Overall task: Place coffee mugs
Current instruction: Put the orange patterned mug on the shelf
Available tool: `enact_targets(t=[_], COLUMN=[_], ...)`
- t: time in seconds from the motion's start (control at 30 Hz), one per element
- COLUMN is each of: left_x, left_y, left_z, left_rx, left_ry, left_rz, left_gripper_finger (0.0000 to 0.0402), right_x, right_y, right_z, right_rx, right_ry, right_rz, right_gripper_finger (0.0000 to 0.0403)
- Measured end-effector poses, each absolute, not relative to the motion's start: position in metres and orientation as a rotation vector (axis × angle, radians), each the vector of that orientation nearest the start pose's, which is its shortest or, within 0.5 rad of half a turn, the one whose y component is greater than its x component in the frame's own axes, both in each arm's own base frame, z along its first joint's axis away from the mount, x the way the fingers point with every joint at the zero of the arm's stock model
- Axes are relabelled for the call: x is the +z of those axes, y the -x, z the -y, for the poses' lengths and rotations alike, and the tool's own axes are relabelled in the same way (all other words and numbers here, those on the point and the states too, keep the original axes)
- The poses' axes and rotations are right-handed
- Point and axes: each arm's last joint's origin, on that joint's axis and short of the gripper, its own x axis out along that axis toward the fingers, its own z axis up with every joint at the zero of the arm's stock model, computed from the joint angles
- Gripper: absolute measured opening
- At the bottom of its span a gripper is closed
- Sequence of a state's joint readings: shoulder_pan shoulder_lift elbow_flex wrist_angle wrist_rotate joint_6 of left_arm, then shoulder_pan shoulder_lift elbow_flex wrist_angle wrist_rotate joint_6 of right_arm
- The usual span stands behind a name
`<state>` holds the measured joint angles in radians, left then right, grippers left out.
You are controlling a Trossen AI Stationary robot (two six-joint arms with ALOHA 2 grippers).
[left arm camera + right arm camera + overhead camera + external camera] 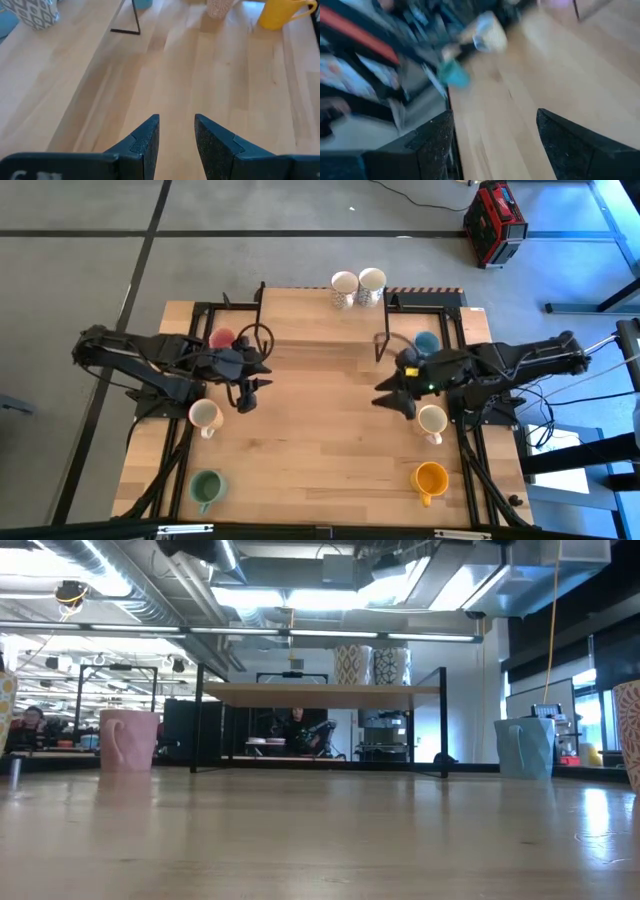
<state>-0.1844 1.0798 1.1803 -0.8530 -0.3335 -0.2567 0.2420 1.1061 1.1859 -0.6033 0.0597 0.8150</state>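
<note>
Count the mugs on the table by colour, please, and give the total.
Patterned white mugs: 2
Patterned cream mugs: 2
Pink mug: 1
Blue mug: 1
Green mug: 1
Yellow mug: 1
Total: 8

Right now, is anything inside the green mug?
From above, the green mug at the table's front left looks empty: only its dark green inside shows. The very bottom is shadowed, so something tiny could hide there.

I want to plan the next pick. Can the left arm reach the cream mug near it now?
Probably yes. The left gripper is open and empty, and the cream mug stands close beside it on bare table, nothing between them.
</note>
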Motion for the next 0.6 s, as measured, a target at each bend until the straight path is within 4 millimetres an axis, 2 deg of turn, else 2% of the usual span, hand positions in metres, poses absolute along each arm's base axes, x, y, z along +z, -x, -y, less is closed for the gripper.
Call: enact_targets(t=[0.07, 0.17, 0.4, 0.53, 0.6], left_x=[0.355, 0.353, 0.354, 0.354, 0.354], left_y=[-0.201, -0.204, -0.205, -0.205, -0.205], left_z=[0.027, 0.027, 0.026, 0.026, 0.026], left_rx=[0.251, 0.276, 0.294, 0.297, 0.297], left_ry=[0.044, 0.027, 0.002, 0.005, 0.007], left_rz=[-0.699, -0.705, -0.688, -0.686, -0.686], left_gripper_finger=[0.0118, 0.0118, 0.0118, 0.0118, 0.0118], right_x=[0.376, 0.372, 0.345, 0.332, 0.329], right_y=[-0.220, -0.214, -0.189, -0.176, -0.168], right_z=[-0.059, -0.062, -0.060, -0.056, -0.053], right_rx=[-0.038, -0.078, -0.242, -0.346, -0.377], right_ry=[-0.714, -0.750, -0.896, -0.854, -0.841], right_rz=[-0.646, -0.850, -1.270, -1.402, -1.396], right_gripper_finger=[0.0276, 0.0276, 0.0276, 0.0276, 0.0276])
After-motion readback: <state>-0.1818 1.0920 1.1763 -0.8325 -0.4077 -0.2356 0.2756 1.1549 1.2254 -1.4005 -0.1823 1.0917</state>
